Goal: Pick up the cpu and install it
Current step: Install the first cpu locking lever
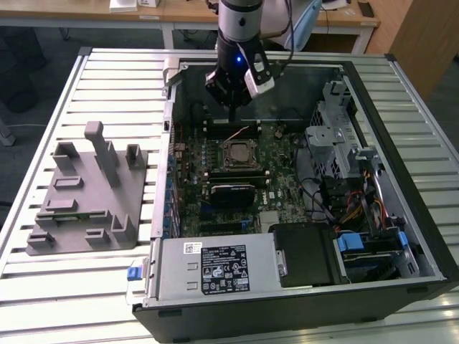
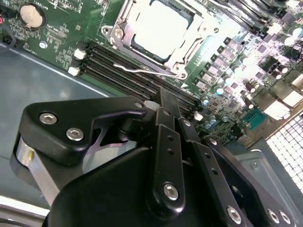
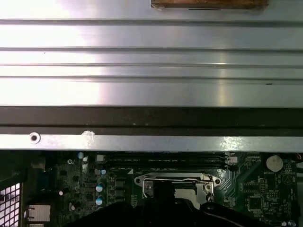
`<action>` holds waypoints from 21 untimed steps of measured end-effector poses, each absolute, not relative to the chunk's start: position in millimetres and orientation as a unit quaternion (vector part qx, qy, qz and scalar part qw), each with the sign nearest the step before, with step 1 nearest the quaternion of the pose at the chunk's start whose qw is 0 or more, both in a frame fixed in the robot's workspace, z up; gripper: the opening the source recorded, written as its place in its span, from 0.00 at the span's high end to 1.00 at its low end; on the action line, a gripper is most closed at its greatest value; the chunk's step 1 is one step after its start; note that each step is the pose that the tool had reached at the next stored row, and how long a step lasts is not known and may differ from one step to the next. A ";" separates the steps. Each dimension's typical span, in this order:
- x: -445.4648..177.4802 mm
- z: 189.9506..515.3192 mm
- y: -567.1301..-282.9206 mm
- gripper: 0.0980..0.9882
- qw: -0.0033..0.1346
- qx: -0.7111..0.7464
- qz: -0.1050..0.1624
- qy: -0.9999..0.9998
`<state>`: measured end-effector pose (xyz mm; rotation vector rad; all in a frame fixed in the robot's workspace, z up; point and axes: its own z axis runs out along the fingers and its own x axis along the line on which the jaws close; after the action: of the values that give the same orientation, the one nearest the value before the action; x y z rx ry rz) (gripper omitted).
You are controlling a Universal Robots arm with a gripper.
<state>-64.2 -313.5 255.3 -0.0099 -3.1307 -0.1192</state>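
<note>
The cpu (image 1: 237,153) lies flat in the motherboard socket, its pale silver top facing up inside the metal frame. In the second wrist view the cpu (image 2: 160,24) glares bright, with the socket's thin lever (image 2: 142,71) running along its near side. The first wrist view catches a strip of the cpu (image 3: 183,192) under the frame. My gripper (image 1: 233,113) hangs above the memory slots just behind the socket, apart from the chip. Its black fingers (image 2: 168,106) are pressed together, shut on nothing.
The open computer case (image 1: 401,165) lies on a slatted metal table (image 1: 115,79). A grey plastic holder tray (image 1: 86,193) with upright pegs stands at the exterior view's left. The power supply (image 1: 215,269) sits at the case front and a drive cage (image 1: 333,136) crowds the right.
</note>
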 end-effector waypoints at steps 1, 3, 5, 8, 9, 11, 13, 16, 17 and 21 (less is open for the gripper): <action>-64.1 254.1 -314.3 0.99 0.004 -0.003 -0.038 -0.999; -64.0 251.6 -315.1 0.99 0.004 -0.003 -0.038 -0.999; -64.0 249.6 -315.4 0.99 0.003 -0.002 -0.038 -0.999; -63.0 245.8 -315.6 0.99 0.002 -0.001 -0.039 -0.999; -62.3 244.5 -315.6 0.99 0.002 -0.001 -0.039 -0.999; -60.1 242.1 -315.6 0.99 0.002 -0.001 -0.040 -0.999; -57.7 240.5 -315.6 0.99 0.003 -0.001 -0.044 -0.999; -56.3 237.7 -315.6 0.99 0.002 -0.001 -0.047 -0.999; -56.1 236.9 -315.6 0.99 0.002 -0.001 -0.047 -0.999; -55.2 234.0 -315.6 0.99 0.002 0.006 -0.047 -0.999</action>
<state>-55.2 -315.6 234.0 0.0201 -3.1332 -0.1471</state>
